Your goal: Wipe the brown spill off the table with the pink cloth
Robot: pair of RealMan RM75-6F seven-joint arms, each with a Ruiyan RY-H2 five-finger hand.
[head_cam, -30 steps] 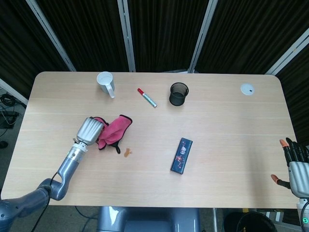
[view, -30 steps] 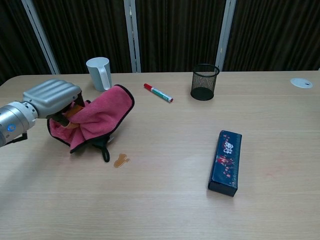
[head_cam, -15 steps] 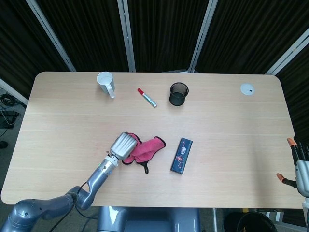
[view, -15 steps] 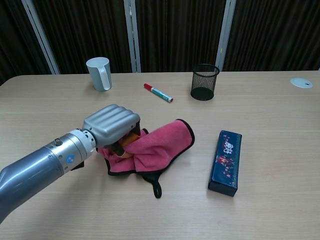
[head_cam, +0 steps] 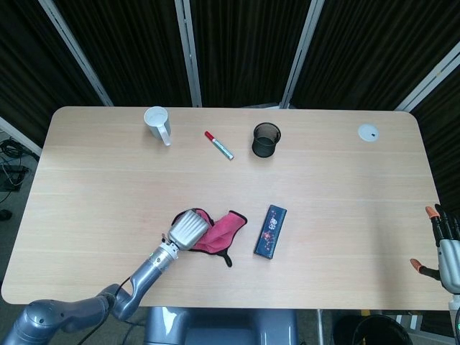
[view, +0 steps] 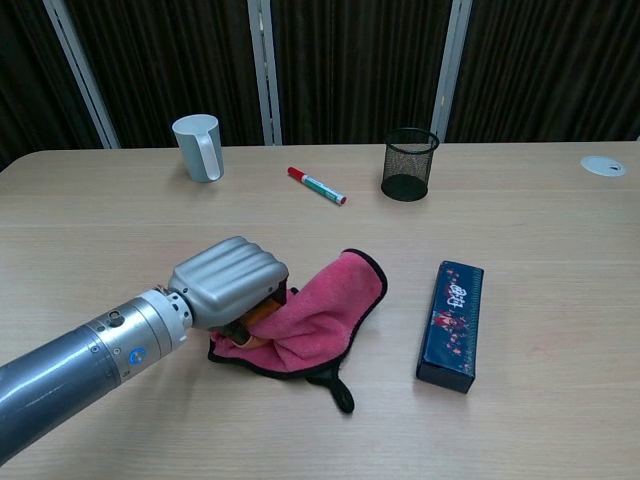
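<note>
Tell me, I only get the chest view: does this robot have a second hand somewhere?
Observer: Yes. The head view shows the right hand off the right end of the table, holding nothing, fingers apart.
Operator: Where does the grey arm come from?
Observer: The left arm bends at an elbow below the table's near edge, then runs up to the left hand, which grips the pink cloth.
Operator: Anything in the mug?
Observer: From above, the white mug looks empty.

The left hand (view: 232,283) hides part of the pink cloth (view: 320,305); the spill cannot be seen
</note>
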